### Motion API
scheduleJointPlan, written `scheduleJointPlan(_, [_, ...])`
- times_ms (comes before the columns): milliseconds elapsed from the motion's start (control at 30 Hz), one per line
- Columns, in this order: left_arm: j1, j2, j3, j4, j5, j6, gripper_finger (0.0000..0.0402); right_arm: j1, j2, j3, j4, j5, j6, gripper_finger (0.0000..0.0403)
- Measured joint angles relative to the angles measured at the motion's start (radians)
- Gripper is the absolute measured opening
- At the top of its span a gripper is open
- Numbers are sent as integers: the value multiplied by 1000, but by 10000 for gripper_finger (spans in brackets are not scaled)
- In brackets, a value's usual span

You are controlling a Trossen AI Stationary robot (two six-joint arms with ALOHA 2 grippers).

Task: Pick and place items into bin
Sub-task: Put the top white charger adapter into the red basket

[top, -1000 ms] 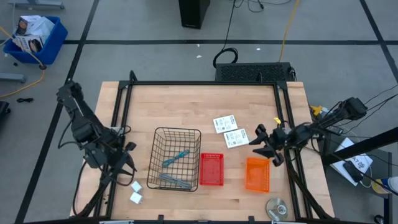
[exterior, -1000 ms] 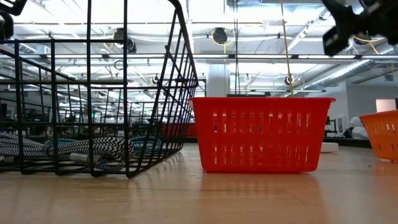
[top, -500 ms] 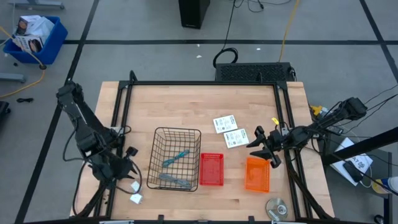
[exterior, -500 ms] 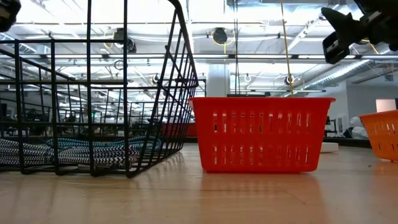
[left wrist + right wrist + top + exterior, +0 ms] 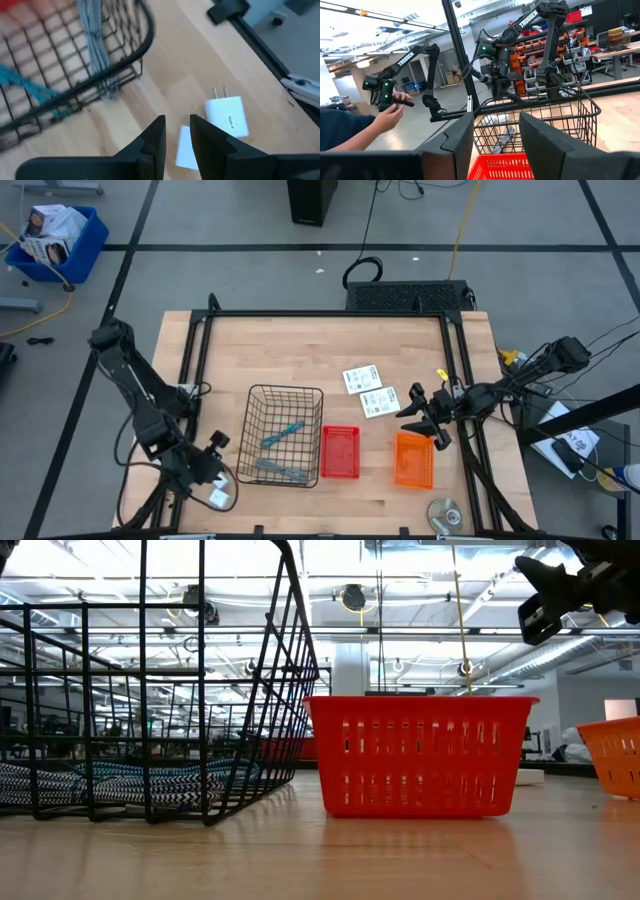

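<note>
Two small white blocks lie flat on the table near its near left corner; in the left wrist view one with plug prongs (image 5: pixel 227 116) is in full sight and the other (image 5: pixel 185 154) sits partly behind a finger. My left gripper (image 5: pixel 177 122) (image 5: pixel 210 468) hovers just over them, open by a narrow gap. The black wire basket (image 5: pixel 285 435) holds a teal cable (image 5: pixel 283 433) and a grey cable (image 5: pixel 280 470). Two white cards (image 5: pixel 370 390) lie flat beyond the red bin. My right gripper (image 5: pixel 418 418) (image 5: pixel 495 125) is open beside the cards, above the orange bin.
A red bin (image 5: pixel 340 452) stands right of the wire basket and an orange bin (image 5: pixel 413 460) farther right. A silver disc (image 5: pixel 445 513) lies at the near right edge. A black frame rail (image 5: pixel 260 40) runs along the table's left side. A person's hand (image 5: pixel 392 115) shows beyond the table.
My left gripper has travelled toward the table's near edge and a little to the right, from beside the wire basket's left side to over the white blocks. My right gripper has barely shifted.
</note>
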Motion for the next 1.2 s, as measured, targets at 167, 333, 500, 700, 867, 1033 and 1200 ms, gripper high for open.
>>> scheduleJointPlan(167, [-10,3,0,10,29,-83,93,0,0,0,-2,0,0,153])
scheduleJointPlan(333, [-16,3,0,28,108,-47,93,0,0,0,-2,0,0,153])
scheduleJointPlan(500, [-26,6,0,27,111,-122,93,0,0,0,-2,0,0,153])
scheduleJointPlan(700, [-43,14,0,21,113,-31,93,0,0,0,-2,0,0,153])
scheduleJointPlan(867, [-57,35,0,-24,68,-96,113,0,0,0,-7,0,0,153])
scheduleJointPlan(1033, [-67,78,0,-15,107,-98,169,0,0,0,-9,0,0,153])
scheduleJointPlan(1200, [-76,140,0,-19,104,-105,228,0,0,0,-10,0,0,153])
